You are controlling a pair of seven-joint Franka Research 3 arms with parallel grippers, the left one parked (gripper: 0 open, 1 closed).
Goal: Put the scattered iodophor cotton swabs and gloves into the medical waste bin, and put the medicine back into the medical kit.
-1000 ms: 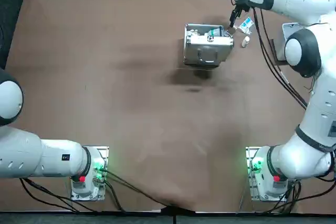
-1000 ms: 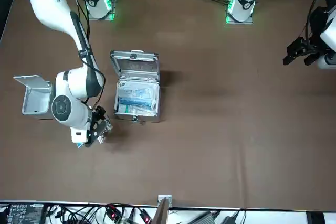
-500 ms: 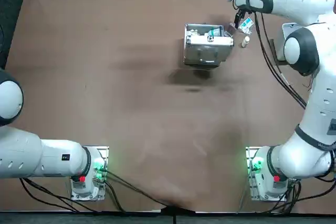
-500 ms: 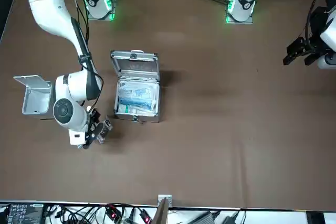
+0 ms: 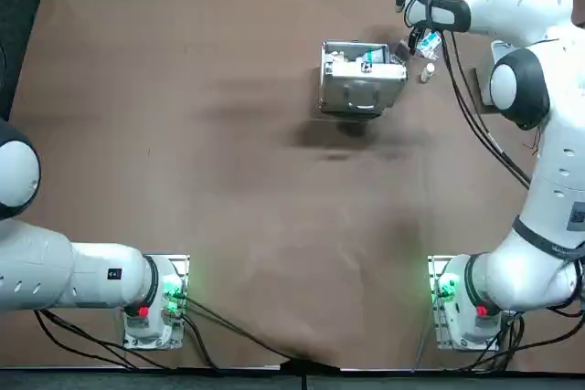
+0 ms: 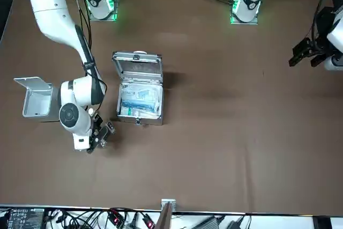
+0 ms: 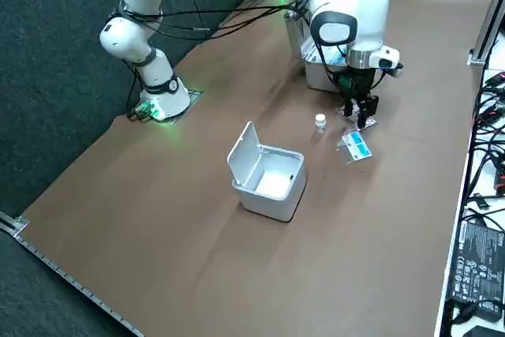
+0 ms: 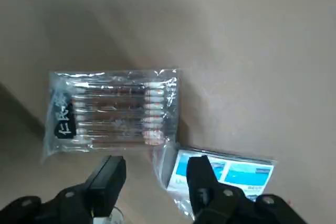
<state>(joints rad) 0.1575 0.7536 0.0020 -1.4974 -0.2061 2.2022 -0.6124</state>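
Your right gripper (image 8: pixel 156 182) hangs low over the table (image 5: pixel 228 134), just off the far right corner of the open medical kit (image 5: pixel 361 75). Its jaws stand moderately apart with nothing between them.

The swab packet (image 8: pixel 113 111) lies flat on the table directly ahead of the jaws. It is a clear film sleeve with a row of brown-tipped sticks side by side inside. One of its corners meets, or nearly meets, a blue-and-white sachet (image 8: pixel 226 174); whether that holds gloves or medicine I cannot tell. A small vial (image 7: pixel 320 122) stands apart, between the kit and the open-lidded waste bin (image 7: pixel 268 171).

- **How it will handle:** Expect the packet to be very light, thin and slick. The film will crumple and slide rather than resist, and only the bundle of sticks gives it stiffness.
- **Where to take hold:** Close across the row of sticks near mid-length, where the pack is thickest, with the jaws brought right down to the tabletop.
- **What to avoid:** A bite on loose film at the sealed ends will probably slip out. Stay clear of the corner shared with the sachet, or you may drag both.
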